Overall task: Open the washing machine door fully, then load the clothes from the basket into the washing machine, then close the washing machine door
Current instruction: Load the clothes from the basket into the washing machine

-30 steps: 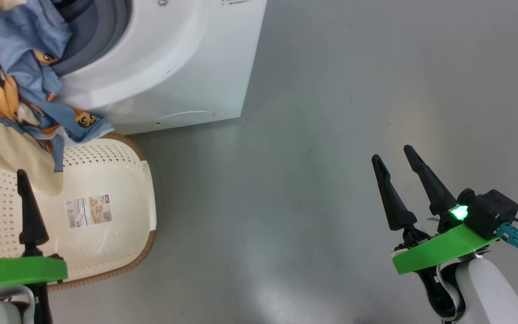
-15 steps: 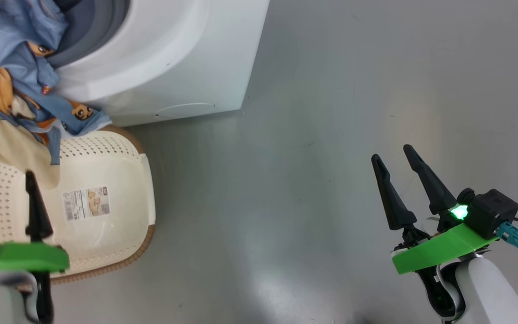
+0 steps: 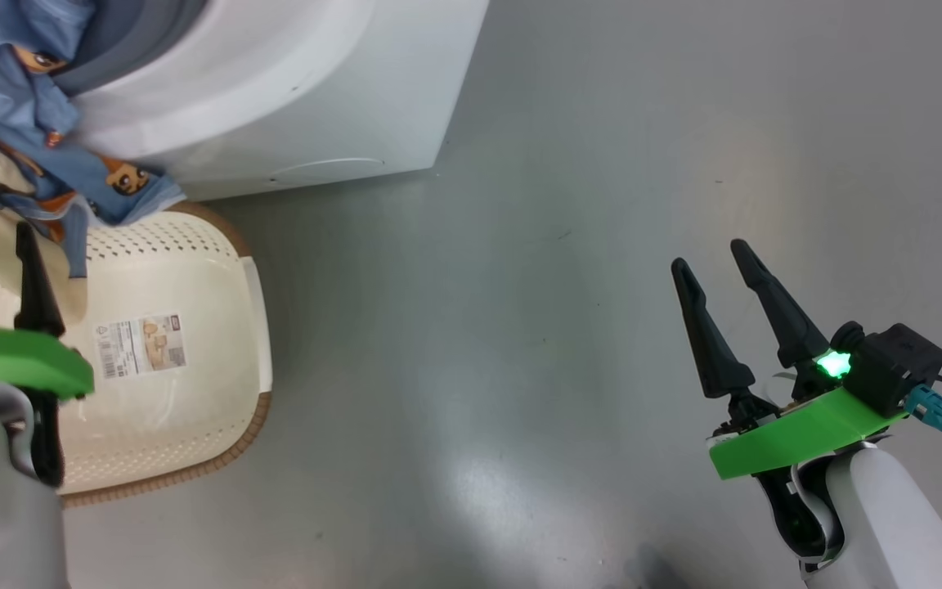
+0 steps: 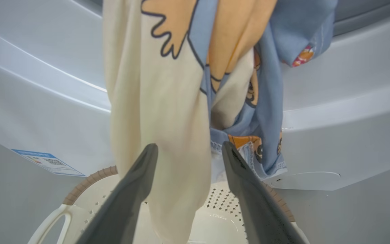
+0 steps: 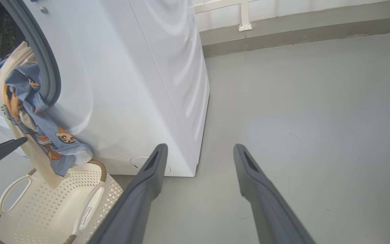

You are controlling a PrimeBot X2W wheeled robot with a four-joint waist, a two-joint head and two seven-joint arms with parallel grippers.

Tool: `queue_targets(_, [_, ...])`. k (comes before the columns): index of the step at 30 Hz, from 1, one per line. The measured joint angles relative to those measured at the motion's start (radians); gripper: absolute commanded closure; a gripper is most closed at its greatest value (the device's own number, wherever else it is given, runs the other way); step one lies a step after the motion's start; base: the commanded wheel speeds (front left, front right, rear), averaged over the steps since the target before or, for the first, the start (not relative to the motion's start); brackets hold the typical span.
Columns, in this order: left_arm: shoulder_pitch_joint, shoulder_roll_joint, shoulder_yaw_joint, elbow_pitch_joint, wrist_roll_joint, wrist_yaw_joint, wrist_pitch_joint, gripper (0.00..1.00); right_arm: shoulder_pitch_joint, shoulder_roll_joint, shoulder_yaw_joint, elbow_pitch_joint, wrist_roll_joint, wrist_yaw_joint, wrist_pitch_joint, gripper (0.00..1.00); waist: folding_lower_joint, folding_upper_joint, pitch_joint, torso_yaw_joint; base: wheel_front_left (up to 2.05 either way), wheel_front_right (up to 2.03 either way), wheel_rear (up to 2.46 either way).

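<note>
Plainly, the clothes (image 4: 157, 101) hung out of the washing machine's (image 3: 291, 98) open mouth in a long bundle, with the long axis running straight down and the lower cream end pointing into the basket (image 3: 193, 270) that stood against the machine's front. The left gripper (image 4: 189, 145) sat by that hanging end with its fingers spread apart and nothing clamped, while the right gripper (image 3: 708, 254) — fingers likewise spread, empty — was held over the grey floor (image 3: 520, 327), well away.
</note>
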Motion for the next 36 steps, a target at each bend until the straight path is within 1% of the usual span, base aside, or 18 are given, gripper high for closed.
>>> queue_targets(7, [-0.102, 0.037, -0.059, 0.105, -0.015, 0.0, 0.0, 0.0, -0.007, 0.001, 0.02, -0.002, -0.001, 0.0, 0.0, 0.0, 0.0, 0.0, 0.014, -0.019, 0.0, 0.0, 0.0])
queue_targets(12, [-0.161, 0.062, -0.139, 0.132, -0.069, 0.0, 0.0, 0.0, -0.007, 0.001, 0.026, -0.002, -0.001, 0.0, 0.0, 0.0, 0.0, 0.0, 0.023, -0.033, 0.0, 0.0, 0.0])
queue_targets(18, [-0.198, 0.082, -0.165, 0.143, -0.127, 0.0, 0.0, 0.0, -0.007, 0.005, 0.028, 0.0, -0.001, 0.0, 0.0, 0.0, 0.0, 0.0, 0.024, -0.043, 0.0, 0.0, 0.0])
queue_targets(20, [-0.209, 0.094, -0.165, 0.148, -0.136, 0.0, 0.0, 0.51, -0.007, 0.005, 0.028, 0.0, -0.001, 0.0, 0.0, 0.0, 0.0, 0.0, 0.024, -0.046, 0.0, 0.0, 0.0])
queue_targets(21, [-0.212, 0.097, -0.165, 0.148, -0.139, 0.0, 0.0, 0.79, -0.007, 0.005, 0.028, 0.0, -0.001, 0.0, 0.0, 0.0, 0.0, 0.0, 0.024, -0.047, 0.0, 0.0, 0.0])
queue_targets(22, [-0.213, 0.098, -0.165, 0.148, -0.145, 0.0, 0.0, 1.0, -0.007, 0.005, 0.028, 0.0, -0.001, 0.0, 0.0, 0.0, 0.0, 0.0, 0.023, -0.047, 0.0, 0.0, 0.0])
queue_targets(26, [-0.213, 0.097, -0.167, 0.133, -0.174, 0.0, 0.0, 1.0, -0.007, 0.005, 0.024, 0.0, -0.001, 0.0, 0.0, 0.0, 0.0, 0.0, 0.021, -0.041, 0.0, 0.0, 0.0])
queue_targets(29, [-0.2, 0.091, -0.17, 0.095, -0.188, 0.0, 0.002, 1.0, -0.007, 0.008, 0.021, 0.0, -0.001, 0.0, 0.0, 0.0, 0.0, 0.0, 0.018, -0.033, 0.0, 0.0, 0.0])
queue_targets(36, [-0.158, 0.082, -0.161, -0.081, -0.216, 0.0, 0.001, 1.0, -0.007, 0.015, 0.017, 0.0, -0.001, 0.0, 0.0, 0.0, 0.0, 0.0, 0.01, -0.007, 0.0, 0.0, 0.0])
